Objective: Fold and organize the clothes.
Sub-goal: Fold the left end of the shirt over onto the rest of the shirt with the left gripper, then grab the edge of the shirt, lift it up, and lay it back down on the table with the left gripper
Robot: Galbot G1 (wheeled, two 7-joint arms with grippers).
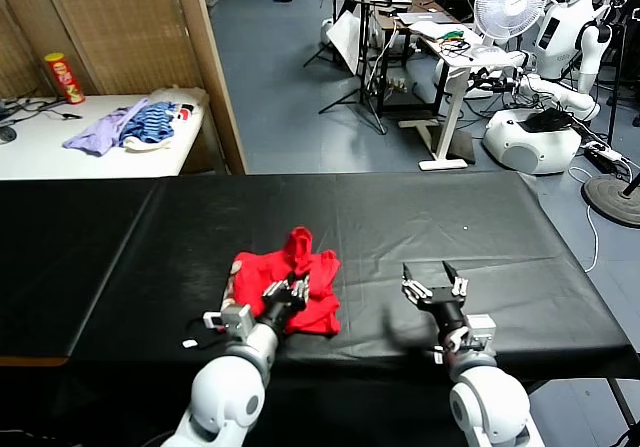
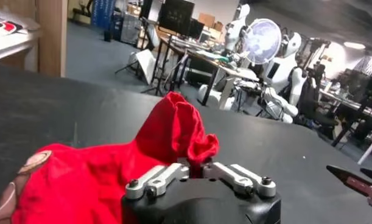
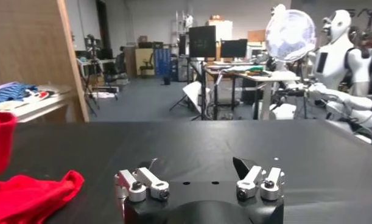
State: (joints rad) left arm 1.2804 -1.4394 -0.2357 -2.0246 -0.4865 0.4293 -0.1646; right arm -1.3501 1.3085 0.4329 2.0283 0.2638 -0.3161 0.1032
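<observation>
Head view first: the red T-shirt (image 1: pixel 290 279) sits crumpled in a lump on the black table (image 1: pixel 420 217), lower middle of the frame, with one bit of cloth poking up at its top. The left gripper (image 1: pixel 287 294) is over the middle of the shirt; from up here I honestly can't tell if its fingers are apart or pinching cloth. The right gripper (image 1: pixel 433 285) is lower right of centre, well apart from the shirt, fingers spread wide with nothing between them. Upper left there's a white side table (image 1: pixel 60 152) with a lilac and blue-striped heap (image 1: pixel 128 127) and a red can (image 1: pixel 64 77).

Left wrist view: red T-shirt (image 2: pixel 112 164) fills the lower left, a peak standing up mid-frame. The gripper's linkage sits at the bottom, fingertips hidden behind the cloth.

Right wrist view: right gripper (image 3: pixel 199 173) at the bottom, fingers plainly apart over bare tabletop. A red edge of the shirt (image 3: pixel 27 195) shows at lower left.
</observation>
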